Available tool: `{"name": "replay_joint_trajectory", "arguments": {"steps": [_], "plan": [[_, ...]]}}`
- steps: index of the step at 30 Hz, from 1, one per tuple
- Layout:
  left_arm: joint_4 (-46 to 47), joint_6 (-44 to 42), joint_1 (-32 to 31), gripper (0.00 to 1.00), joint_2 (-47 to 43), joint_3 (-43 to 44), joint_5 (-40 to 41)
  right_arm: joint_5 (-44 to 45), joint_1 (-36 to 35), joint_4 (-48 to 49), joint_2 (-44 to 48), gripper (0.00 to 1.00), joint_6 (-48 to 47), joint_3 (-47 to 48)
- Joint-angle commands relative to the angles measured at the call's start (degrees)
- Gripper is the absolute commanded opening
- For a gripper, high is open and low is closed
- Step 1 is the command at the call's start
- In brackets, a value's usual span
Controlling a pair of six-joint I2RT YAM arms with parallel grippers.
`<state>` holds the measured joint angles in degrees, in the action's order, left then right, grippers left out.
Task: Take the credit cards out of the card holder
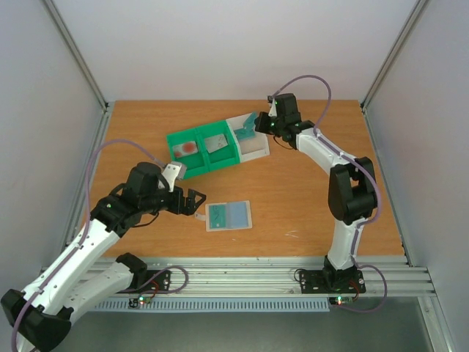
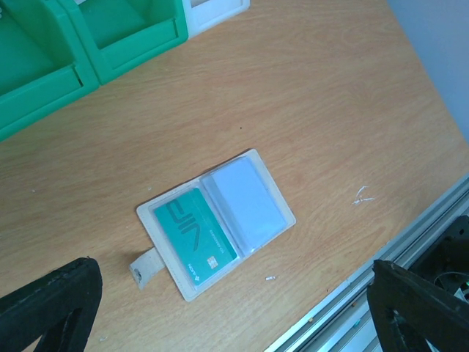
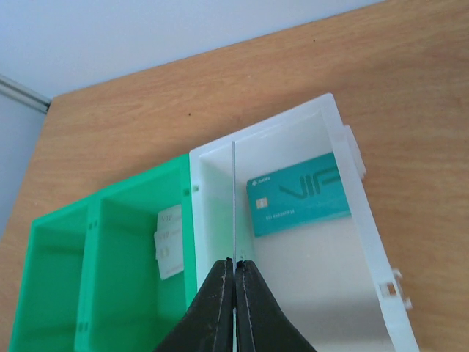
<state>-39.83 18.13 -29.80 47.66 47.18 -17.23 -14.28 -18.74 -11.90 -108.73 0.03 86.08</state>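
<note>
Pressed together on a thin card [image 3: 233, 198], my right gripper [image 3: 234, 262] holds it edge-on above the white tray [image 3: 212, 191], over the far middle of the bench [image 1: 308, 198]; from my wrist I cannot tell its colour. My left gripper [image 1: 190, 199] is spread wide and holds nothing, hovering just beside the tab [image 2: 143, 265] of the card holder [image 2: 216, 224].

The holder lies open and flat near the bench's near edge, left of centre. Two cards are still in its pockets: a teal card [image 2: 194, 235] on the tab side and a pale blue card [image 2: 245, 202] next to it.

I judge this to be the drop-off of one card, with the task about halfway. Next I would part the right fingers so the card falls inside the tray walls, then pin the holder and slide the next card out.

The white tray already holds a teal VIP card [image 3: 297, 194]. Touching its left side, the green tray [image 1: 201, 163] carries a white card with a red circle [image 1: 188, 147] in its left compartment and a grey card [image 1: 217, 143] in its right.
</note>
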Motion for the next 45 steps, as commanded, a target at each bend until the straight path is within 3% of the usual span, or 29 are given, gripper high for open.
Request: {"name": "replay_joint_trajectory", "arguments": {"steps": [1, 19, 28, 34, 41, 45], "plan": [[-0.4, -1.2, 0.1, 0.99, -0.2, 0.5, -0.6, -0.4, 0.1, 0.7, -5.3, 0.01, -2.2, 5.7], [-0.7, -1.1, 0.1, 0.99, -1.6, -0.9, -5.6, -4.0, 0.1, 2.7, -18.7, 0.01, 3.4, 12.9], [-1.1, -1.0, 0.1, 0.99, -2.9, -1.4, -4.1, -1.8, 0.1, 1.1, -22.1, 0.01, 4.3, 16.1], [-1.9, -1.0, 0.1, 0.99, -3.0, -1.1, -2.0, -0.7, 0.1, -2.6, -23.9, 0.06, 2.8, 19.2], [-3.2, -1.1, 0.1, 0.99, -2.8, -0.7, 0.1, 0.4, 0.1, -6.4, -22.8, 0.20, 1.2, 21.5], [-5.5, -0.7, 0.1, 0.99, -2.4, 0.4, 5.4, 1.3, 0.1, -10.6, -22.7, 0.23, 0.9, 24.5]]}}
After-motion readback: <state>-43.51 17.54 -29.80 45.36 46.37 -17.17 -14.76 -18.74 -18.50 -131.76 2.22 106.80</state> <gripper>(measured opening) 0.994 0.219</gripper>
